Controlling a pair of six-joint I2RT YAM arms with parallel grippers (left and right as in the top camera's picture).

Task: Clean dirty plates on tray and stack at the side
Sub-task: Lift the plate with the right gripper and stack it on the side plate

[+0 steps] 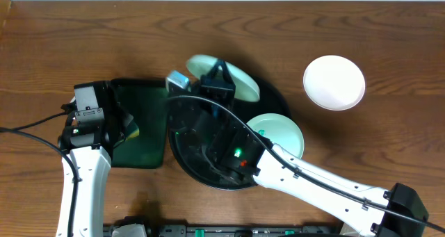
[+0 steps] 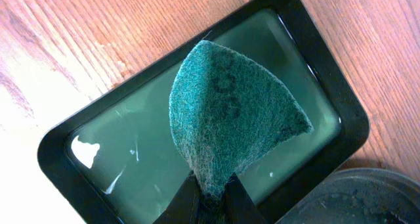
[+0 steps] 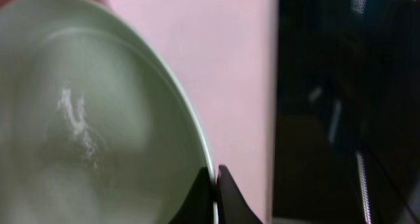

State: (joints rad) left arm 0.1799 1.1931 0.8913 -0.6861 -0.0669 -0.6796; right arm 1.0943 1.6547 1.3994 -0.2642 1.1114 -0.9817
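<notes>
Clamped in right gripper (image 3: 214, 184) by rim: first plate (image 3: 85, 119), tipped up over back edge of black tray (image 1: 277, 98). On right side of tray, lying flat: second plate (image 1: 277, 131). Out on table (image 1: 389, 42), apart from tray: third plate (image 1: 334, 82). Squeezed in left gripper (image 2: 205, 199): green pad (image 2: 230, 112), above small green tray (image 2: 118, 145) holding water.
</notes>
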